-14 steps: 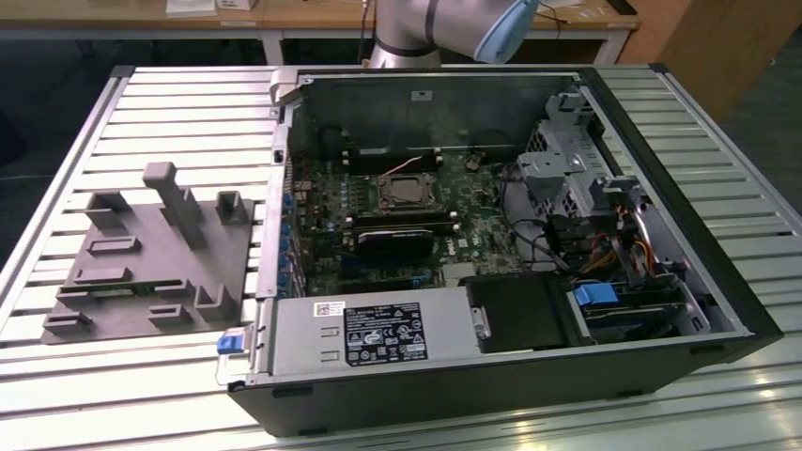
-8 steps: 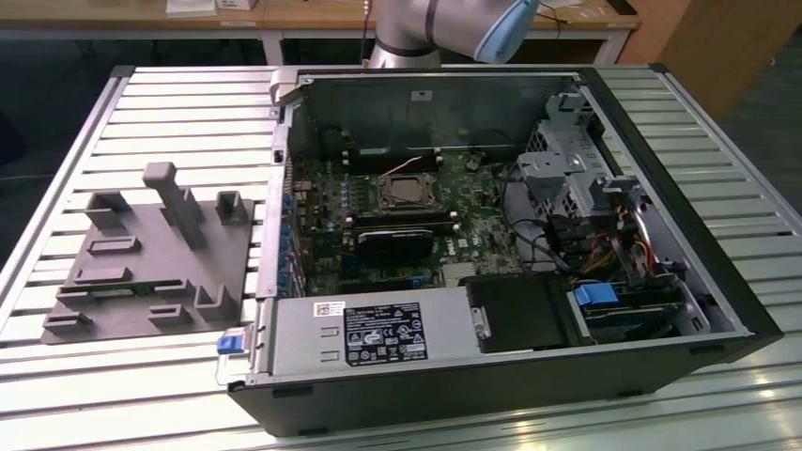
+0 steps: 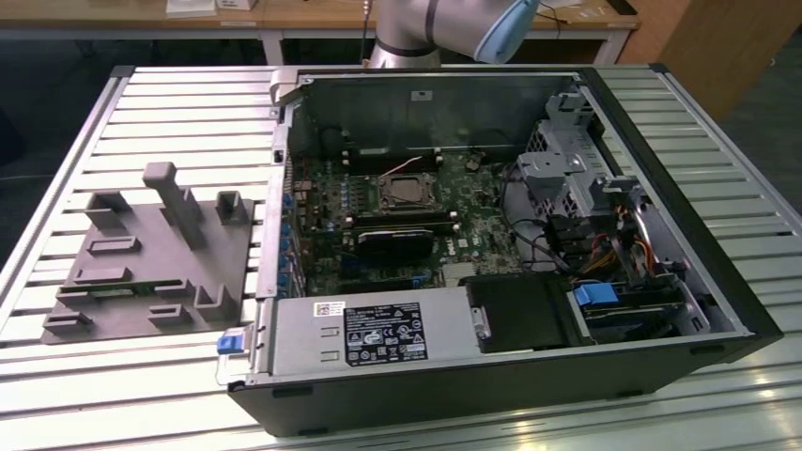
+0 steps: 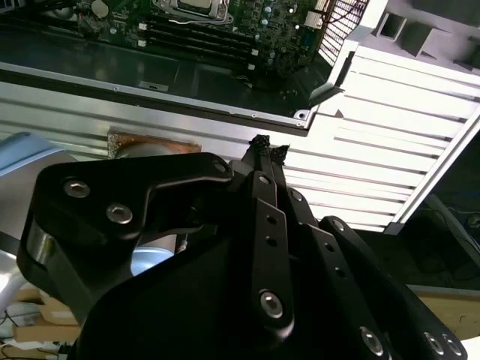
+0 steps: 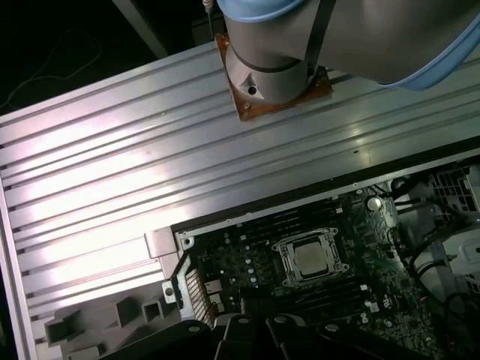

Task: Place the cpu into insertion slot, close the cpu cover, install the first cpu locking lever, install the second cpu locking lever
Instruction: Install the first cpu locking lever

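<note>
The cpu (image 5: 311,257) lies in the insertion slot (image 5: 283,253) on the green board, its dull silver top showing. The silver cpu cover (image 5: 335,247) frames it and looks flat. In the exterior view the cpu (image 3: 408,193) sits mid-board inside the open case, and a thin lever (image 3: 408,167) slants up at the socket's far side. My gripper (image 4: 268,147) hangs high above the open case, well away from the socket. Its black fingers meet at the tips with nothing between them.
The open computer case (image 3: 677,141) lies on a slatted aluminium table (image 3: 188,103). A grey fixture block (image 3: 150,254) stands at the exterior view's left. The arm's base (image 5: 274,60) is bolted behind the case. Cables and drive bays (image 3: 602,216) crowd the exterior view's right.
</note>
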Robot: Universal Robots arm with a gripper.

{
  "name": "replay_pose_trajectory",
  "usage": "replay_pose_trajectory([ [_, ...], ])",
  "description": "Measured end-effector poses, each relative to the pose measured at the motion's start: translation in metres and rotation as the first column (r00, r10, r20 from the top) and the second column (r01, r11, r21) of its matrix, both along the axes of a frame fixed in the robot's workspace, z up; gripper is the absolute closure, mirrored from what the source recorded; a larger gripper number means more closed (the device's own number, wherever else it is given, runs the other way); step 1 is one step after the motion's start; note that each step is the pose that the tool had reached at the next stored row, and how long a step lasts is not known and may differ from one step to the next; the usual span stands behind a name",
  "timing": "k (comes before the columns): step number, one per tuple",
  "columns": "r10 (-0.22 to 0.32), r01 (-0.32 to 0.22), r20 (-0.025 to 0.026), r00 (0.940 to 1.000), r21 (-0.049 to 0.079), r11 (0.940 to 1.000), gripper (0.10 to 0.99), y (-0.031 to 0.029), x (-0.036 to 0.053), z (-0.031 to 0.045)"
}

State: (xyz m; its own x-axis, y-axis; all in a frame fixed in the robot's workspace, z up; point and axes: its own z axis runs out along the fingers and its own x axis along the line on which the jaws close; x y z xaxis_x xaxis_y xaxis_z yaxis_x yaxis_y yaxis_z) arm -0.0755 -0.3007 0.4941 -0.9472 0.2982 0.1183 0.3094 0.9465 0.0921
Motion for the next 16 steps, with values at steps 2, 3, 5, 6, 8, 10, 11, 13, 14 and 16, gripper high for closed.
replay_pose_trajectory([
  [2, 0.0, 0.0, 0.0, 1.0, 0.0, 1.0, 0.984, 0.0, 0.0, 0.0],
  [3, 0.0, 0.0, 0.0, 1.0, 0.0, 1.0, 0.984, 0.0, 0.0, 0.0],
  [5, 0.0, 0.0, 0.0001, 1.0, 0.0, 1.0, 0.984, 0.0, 0.0, -0.0004],
  [6, 0.0, 0.0, 0.0001, 1.0, 0.0, 1.0, 0.984, -0.0001, 0.0, -0.0009],
  [8, 0.0, 0.0, 0.0001, 1.0, 0.0, 1.0, 0.984, 0.0, 0.0, -0.0021],
  [10, 0.0, 0.0, 0.0, 1.0, 0.0, 1.0, 0.984, 0.0, 0.0, -0.0029],
  [11, 0.0, 0.0, 0.0, 1.0, 0.0, 1.0, 0.984, 0.0, 0.0, -0.0029],
  [13, 0.0, 0.0, -0.0001, 1.0, 0.0, 1.0, 0.984, 0.0, 0.0, -0.0029],
  [14, 0.0, 0.0, 0.0, 1.0, 0.0, 1.0, 0.984, 0.0, 0.0, -0.0031],
  [16, 0.0, 0.0, 0.0001, 1.0, 0.0, 1.0, 0.984, 0.0, 0.0, -0.0036],
])
